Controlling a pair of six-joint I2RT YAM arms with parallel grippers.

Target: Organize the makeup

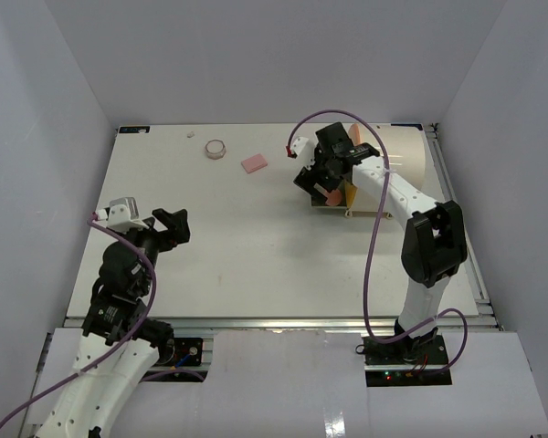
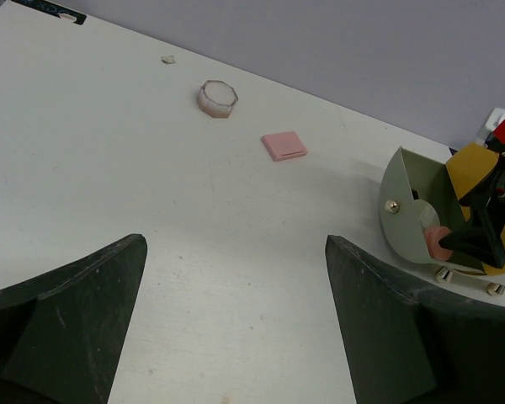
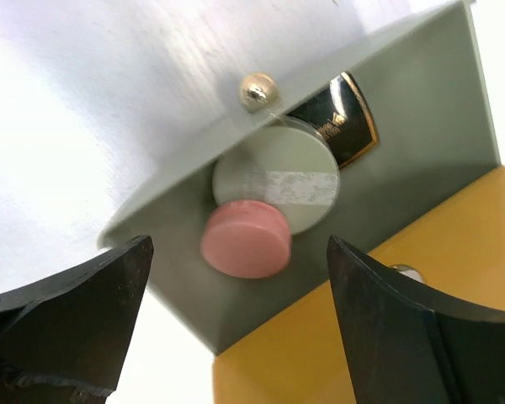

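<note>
Your right hand (image 1: pixel 316 185) is spread, pink disc (image 3: pixel 244 240) loose against green compact (image 3: pixel 269 160) in case (image 3: pixel 421 109); clip it backing out and it rolls onto bench (image 1: pixel 256 255).

**Table (image 1: pixel 256 265), contents by position**

- Case (image 1: pixel 404 155): far right of the table, its open compartment facing left toward the middle.
- Disc (image 3: pixel 244 238): inside that compartment, at the front, overlapping the round compact (image 3: pixel 276 179) behind it.
- Third item (image 3: pixel 347 124): deeper in the compartment behind the compact, mostly hidden.
- Round jar (image 1: pixel 216 148): on the table at far centre-left, well apart from the case.
- Rectangular pad (image 1: pixel 254 163): near the jar, to its right and a little nearer, between jar and case.
- Small scrap (image 1: pixel 191 134): left of the jar, close to the far edge.
- Right gripper (image 1: pixel 315 181): at the case's opening.
- Left gripper (image 1: pixel 175 226): over the near left, well apart from every item.
</note>
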